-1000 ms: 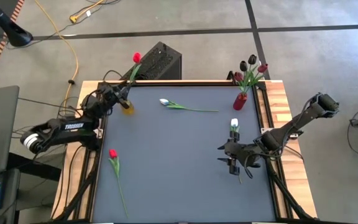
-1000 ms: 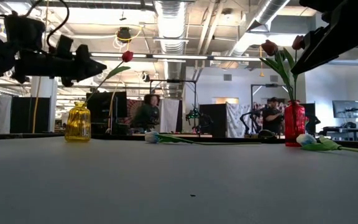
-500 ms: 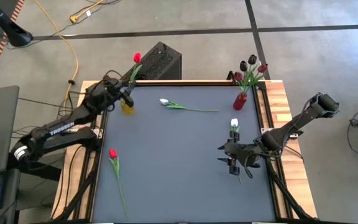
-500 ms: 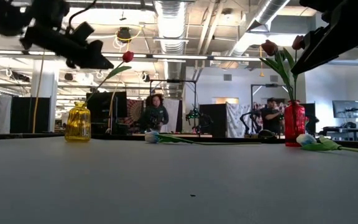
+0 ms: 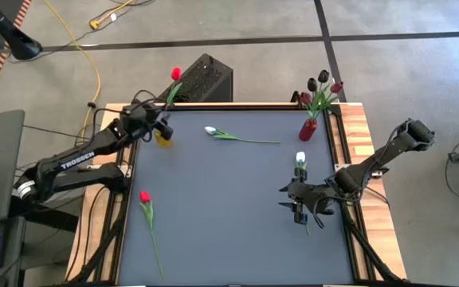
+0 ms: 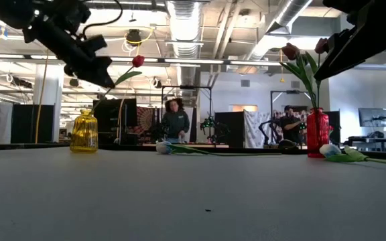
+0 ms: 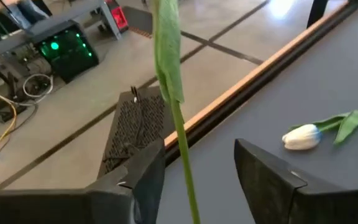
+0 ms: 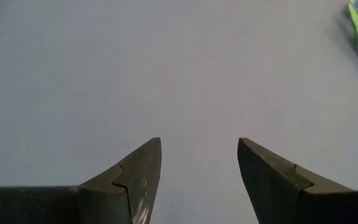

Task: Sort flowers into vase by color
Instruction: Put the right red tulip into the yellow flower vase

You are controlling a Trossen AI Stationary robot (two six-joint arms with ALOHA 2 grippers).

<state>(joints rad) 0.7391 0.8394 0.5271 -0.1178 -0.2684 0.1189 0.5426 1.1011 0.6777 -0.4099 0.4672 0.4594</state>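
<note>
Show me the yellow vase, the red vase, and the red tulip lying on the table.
Yellow vase (image 6: pixel 84 132): low view, on its belly.
Red vase (image 6: pixel 317 134): low view, on its body.
Red tulip (image 5: pixel 144 197): high view, on its bud.

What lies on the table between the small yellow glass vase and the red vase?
In the high view, one white tulip lies between the yellow glass vase and the red vase, its green stem pointing toward the red vase.

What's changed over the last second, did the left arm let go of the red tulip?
The left hand has opened around the red tulip's stem, now standing in the yellow vase, but is still around it. The right hand, the white tulips and the red vase stayed put.
</note>
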